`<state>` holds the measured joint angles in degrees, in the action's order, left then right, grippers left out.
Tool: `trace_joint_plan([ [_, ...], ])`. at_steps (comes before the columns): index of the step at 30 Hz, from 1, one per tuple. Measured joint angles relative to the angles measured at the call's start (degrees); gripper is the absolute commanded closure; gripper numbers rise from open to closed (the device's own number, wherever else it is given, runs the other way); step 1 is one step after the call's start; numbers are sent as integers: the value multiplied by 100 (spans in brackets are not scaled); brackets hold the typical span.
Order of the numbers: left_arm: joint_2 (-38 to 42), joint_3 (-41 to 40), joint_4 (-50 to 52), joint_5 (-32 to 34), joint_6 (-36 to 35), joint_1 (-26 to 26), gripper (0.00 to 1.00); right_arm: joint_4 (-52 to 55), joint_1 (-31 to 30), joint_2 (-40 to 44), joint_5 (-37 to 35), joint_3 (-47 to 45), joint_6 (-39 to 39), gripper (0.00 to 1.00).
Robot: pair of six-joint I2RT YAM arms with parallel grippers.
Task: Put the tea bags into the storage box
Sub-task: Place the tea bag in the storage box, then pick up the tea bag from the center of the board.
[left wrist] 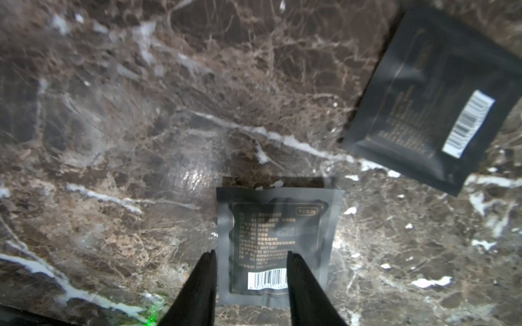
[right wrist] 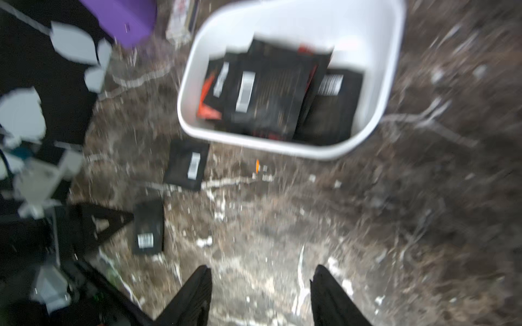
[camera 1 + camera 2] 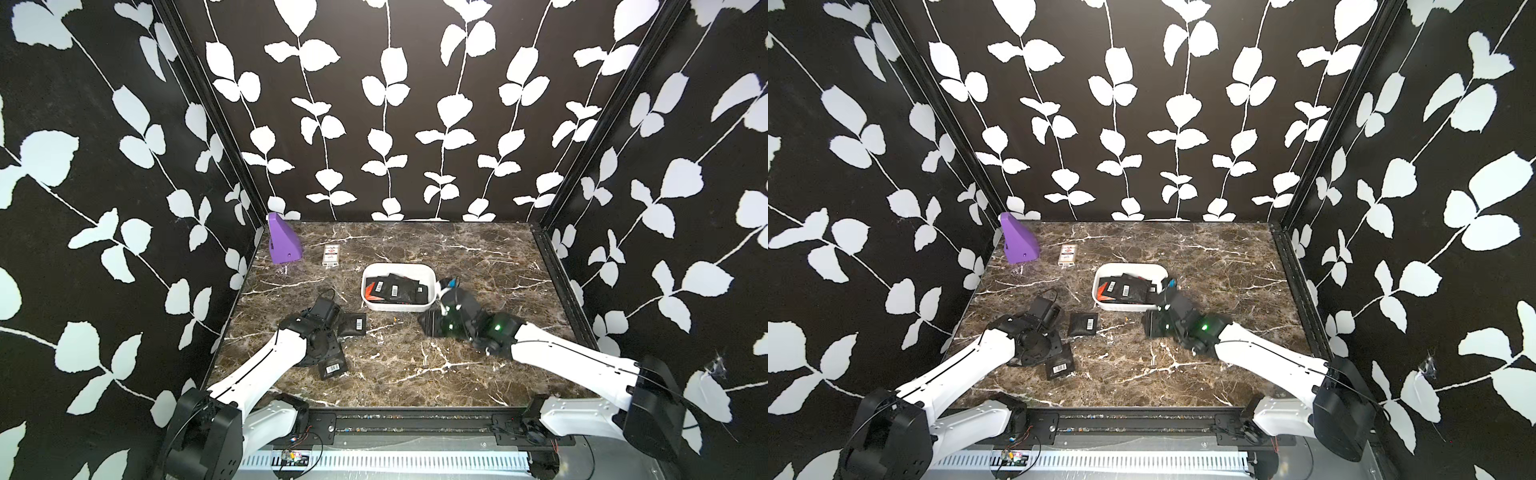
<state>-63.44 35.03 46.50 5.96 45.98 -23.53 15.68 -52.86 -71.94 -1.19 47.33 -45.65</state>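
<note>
My left tool (image 1: pixel 251 254): jaws parted, gripping nothing, over one black tea bag (image 1: pixel 278 225) flat on the bench (image 1: pixel 113 113), with a second tea bag (image 1: pixel 435 104) near it, edges apart. My right tool (image 2: pixel 262 268): jaws parted, empty, above bare bench just short of the storage box (image 2: pixel 282 146). Other tea bags (image 2: pixel 265 93) piled inside its walls.
</note>
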Motion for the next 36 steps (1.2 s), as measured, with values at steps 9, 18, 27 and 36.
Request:
trace_joint_plan([
  [9,-24,-487,-374,-278,133,0,76,-861,-776,-1283,549,-13,-140,44],
  [18,166,-752,-975,-516,446,-247,77,-1521,-870,-2358,1088,313,-382,45],
  [27,-214,-723,-1904,-815,938,-942,79,-1836,-870,-2822,1169,656,-640,46],
  [36,-197,-704,-2028,-1008,1099,-1051,80,-1980,-870,-3222,1152,990,-791,53],
])
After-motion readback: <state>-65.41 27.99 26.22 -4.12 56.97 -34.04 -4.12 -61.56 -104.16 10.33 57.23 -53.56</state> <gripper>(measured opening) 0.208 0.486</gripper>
